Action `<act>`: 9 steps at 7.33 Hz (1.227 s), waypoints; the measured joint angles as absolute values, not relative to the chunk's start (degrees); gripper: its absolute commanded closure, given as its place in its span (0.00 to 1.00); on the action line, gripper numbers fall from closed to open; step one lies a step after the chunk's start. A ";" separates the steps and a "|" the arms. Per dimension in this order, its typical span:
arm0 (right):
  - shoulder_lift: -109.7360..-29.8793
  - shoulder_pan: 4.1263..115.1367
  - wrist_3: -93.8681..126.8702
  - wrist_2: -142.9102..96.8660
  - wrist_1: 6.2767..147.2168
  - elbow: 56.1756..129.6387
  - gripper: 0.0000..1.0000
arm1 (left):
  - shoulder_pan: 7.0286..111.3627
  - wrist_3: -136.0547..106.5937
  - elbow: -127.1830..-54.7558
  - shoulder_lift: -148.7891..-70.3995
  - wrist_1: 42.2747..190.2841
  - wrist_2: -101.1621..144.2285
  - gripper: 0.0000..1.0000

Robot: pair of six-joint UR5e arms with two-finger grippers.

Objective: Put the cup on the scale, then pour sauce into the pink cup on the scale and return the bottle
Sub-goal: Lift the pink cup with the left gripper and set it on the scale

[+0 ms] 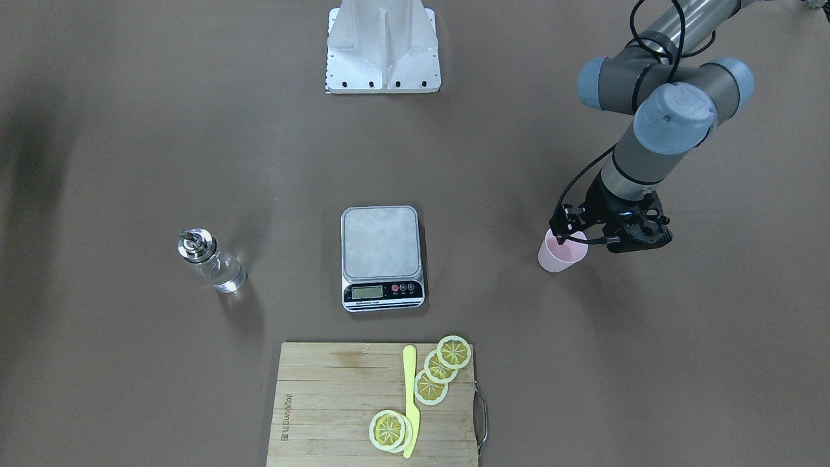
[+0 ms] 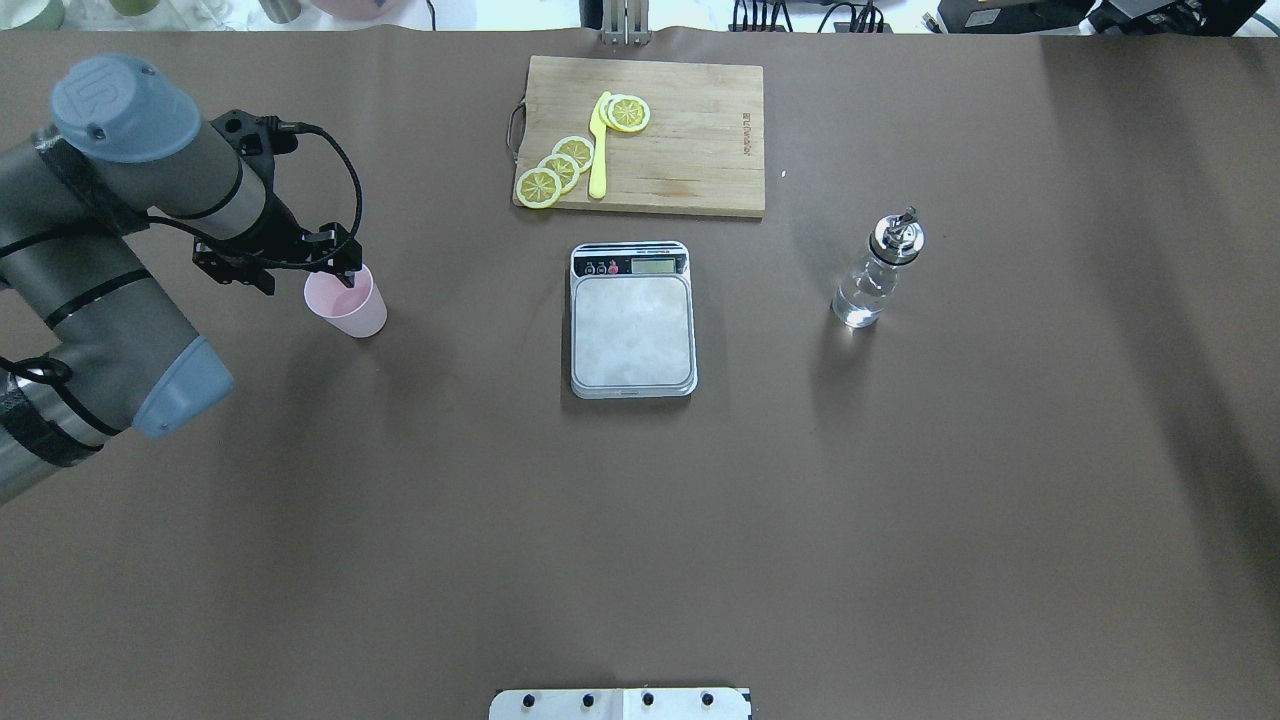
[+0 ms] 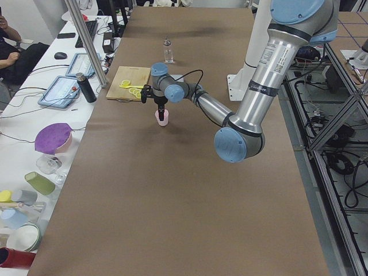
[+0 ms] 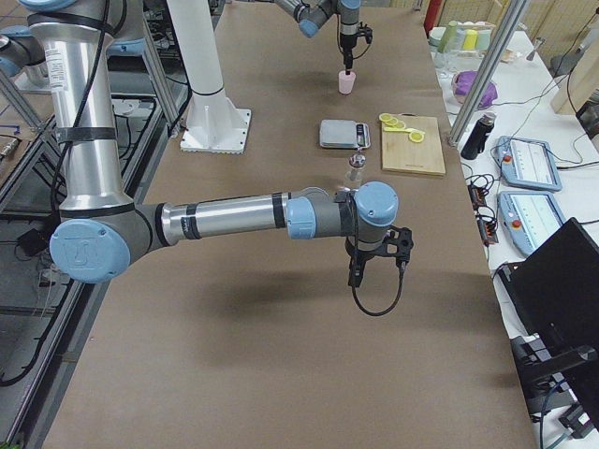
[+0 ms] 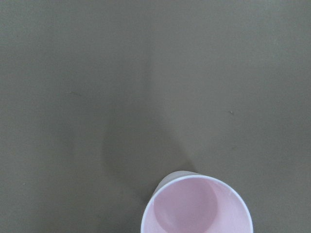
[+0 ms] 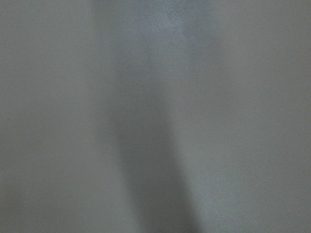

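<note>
The pink cup point(image 2: 348, 305) stands upright on the table at the left, apart from the scale point(image 2: 632, 330) in the middle. My left gripper point(image 2: 347, 278) points down at the cup's rim, with a fingertip dipping inside. I cannot tell if the fingers press the wall. The cup's mouth shows empty in the left wrist view point(image 5: 197, 206). The clear glass bottle point(image 2: 880, 268) with its metal spout stands right of the scale and holds clear sauce. My right gripper point(image 4: 358, 273) shows only in the exterior right view, well away from the bottle point(image 4: 355, 171). I cannot tell its state.
A wooden cutting board point(image 2: 680, 140) with lemon slices point(image 2: 557, 170) and a yellow knife point(image 2: 599, 150) lies just beyond the scale. The robot's base plate point(image 2: 620, 704) sits at the near table edge. The right wrist view shows only blurred table.
</note>
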State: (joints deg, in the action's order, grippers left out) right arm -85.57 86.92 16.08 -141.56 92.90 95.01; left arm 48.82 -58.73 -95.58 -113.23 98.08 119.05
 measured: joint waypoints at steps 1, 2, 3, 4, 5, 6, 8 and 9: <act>-85.59 86.89 16.08 -141.58 92.90 95.01 0.00 | 48.81 -58.63 -95.05 -113.17 98.15 118.96 0.39; -85.60 86.87 16.08 -141.59 92.90 95.01 0.00 | 48.79 -58.62 -94.67 -113.14 98.21 118.88 0.63; -85.60 86.86 16.08 -141.59 92.90 95.01 0.00 | 48.70 -58.70 -94.47 -113.12 98.24 118.85 0.73; -85.61 86.84 16.08 -141.59 92.90 95.01 0.00 | 48.59 -58.90 -94.33 -113.12 98.26 118.83 0.75; -85.60 86.84 16.08 -141.59 92.90 95.01 0.00 | 48.49 -59.07 -94.24 -113.13 98.28 118.85 0.85; -85.60 86.84 16.09 -141.59 92.90 95.01 0.00 | 48.46 -59.24 -94.23 -113.20 98.32 118.89 1.00; -85.59 86.84 16.08 -141.65 92.90 95.01 0.00 | 48.89 -59.56 -95.32 -113.47 98.17 119.10 1.00; -85.55 86.84 16.08 -141.67 92.90 95.01 0.00 | 49.91 -59.63 -96.80 -113.49 97.81 119.85 1.00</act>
